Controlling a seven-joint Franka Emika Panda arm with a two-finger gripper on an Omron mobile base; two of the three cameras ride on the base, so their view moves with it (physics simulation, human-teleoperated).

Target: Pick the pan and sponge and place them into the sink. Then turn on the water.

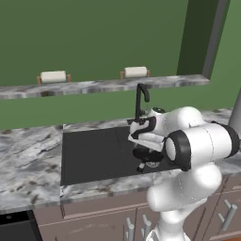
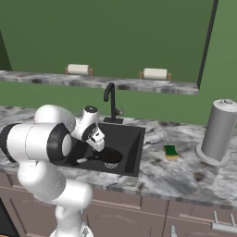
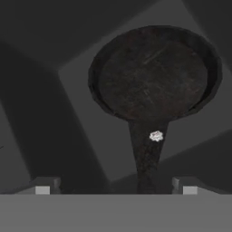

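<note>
Pan [image 3: 152, 74] low in sink [image 1: 94, 150]; faucet [image 2: 111, 102] upright behind; open air above sponge [image 2: 171, 151].

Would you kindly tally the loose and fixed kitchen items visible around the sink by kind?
pan: 1
sponge: 1
faucet: 1
sink: 1
paper towel rolls on the shelf: 2
grey canister: 1
Total: 7

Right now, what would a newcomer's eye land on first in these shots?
The big white arm bent over the black sink, its gripper open just above the pan lying in the basin. The pan's handle runs between the two fingertips, but they are not closed on it. Next comes the yellow and green sponge on the marbled counter right of the sink, near a tall grey canister, and the black faucet with no water running.
</note>
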